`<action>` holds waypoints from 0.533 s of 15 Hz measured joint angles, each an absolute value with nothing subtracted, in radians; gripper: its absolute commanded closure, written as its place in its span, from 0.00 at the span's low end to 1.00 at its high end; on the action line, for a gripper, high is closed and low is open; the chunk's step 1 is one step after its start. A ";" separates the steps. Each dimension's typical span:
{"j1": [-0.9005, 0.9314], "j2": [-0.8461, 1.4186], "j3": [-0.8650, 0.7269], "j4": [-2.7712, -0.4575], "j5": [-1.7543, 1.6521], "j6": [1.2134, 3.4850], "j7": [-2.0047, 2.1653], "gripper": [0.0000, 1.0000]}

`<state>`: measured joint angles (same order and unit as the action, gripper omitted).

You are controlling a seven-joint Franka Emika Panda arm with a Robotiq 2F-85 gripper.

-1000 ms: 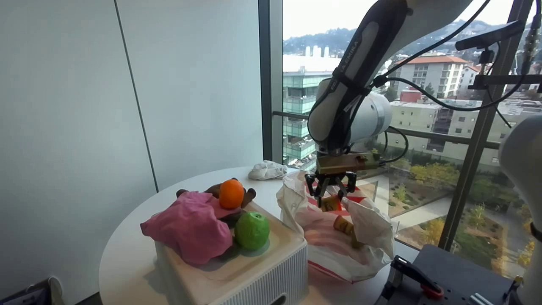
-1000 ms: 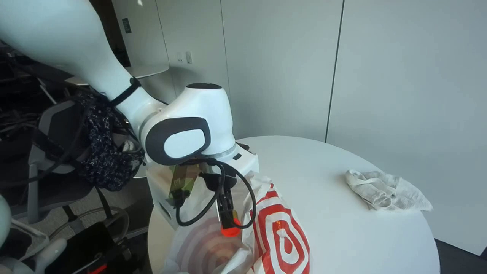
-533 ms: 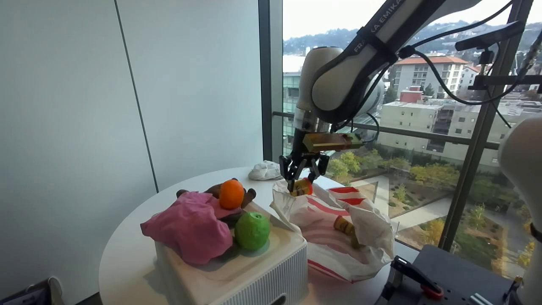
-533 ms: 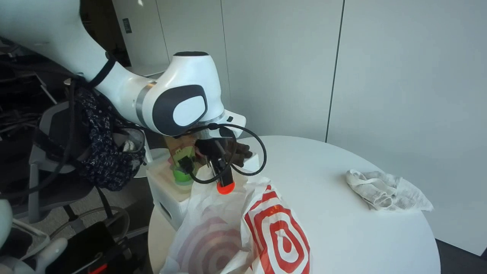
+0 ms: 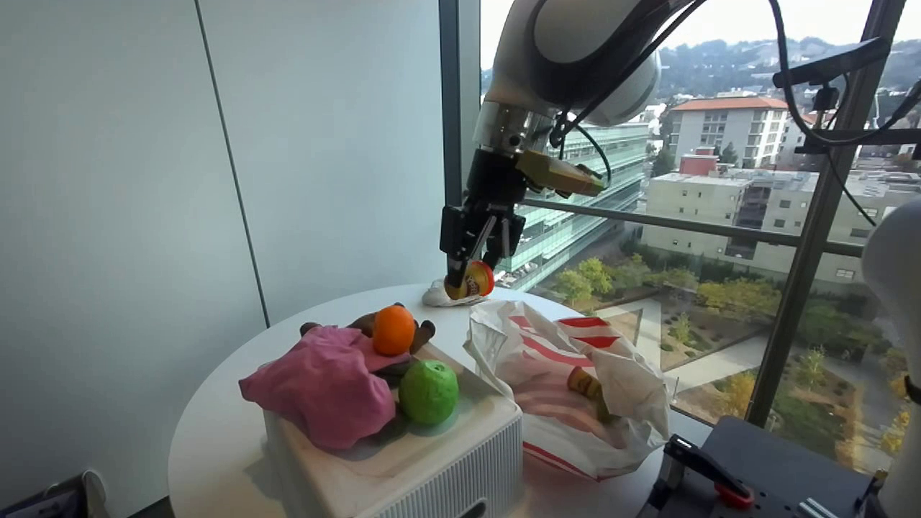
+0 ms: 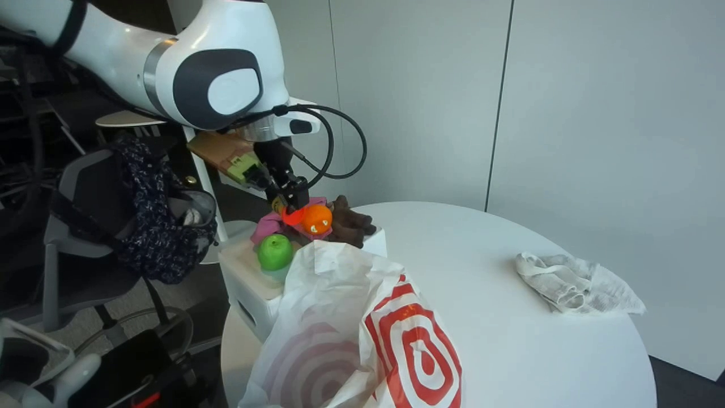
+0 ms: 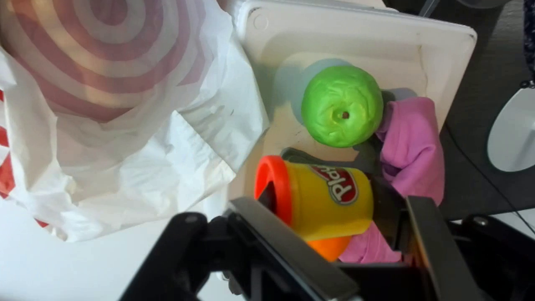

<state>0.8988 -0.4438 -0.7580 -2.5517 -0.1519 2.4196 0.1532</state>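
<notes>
My gripper is shut on a yellow Play-Doh can with an orange-red lid. The can lies sideways between the fingers, one on the lid and one on the base. It also shows in both exterior views. In the wrist view it hangs over a white box, in front of an orange and near a green fruit. A pink cloth lies beside the green fruit. A second yellow can lies in a white-and-red plastic bag.
The bag stands open against the box on a round white table. A brown plush toy lies at the box's far end. A crumpled white cloth lies near the table edge. A window stands behind the table.
My gripper has lifted the can up out of the bag and carried it across toward the box and over it. The bag's mouth shifted slightly; the objects on the box stayed still.
</notes>
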 measured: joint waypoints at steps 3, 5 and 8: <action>0.805 -0.427 -0.608 -2.551 0.068 2.419 -0.065 0.67; 0.754 -0.397 -0.531 -2.548 0.181 2.421 -0.178 0.67; 0.670 -0.306 -0.406 -2.533 0.284 2.477 -0.298 0.67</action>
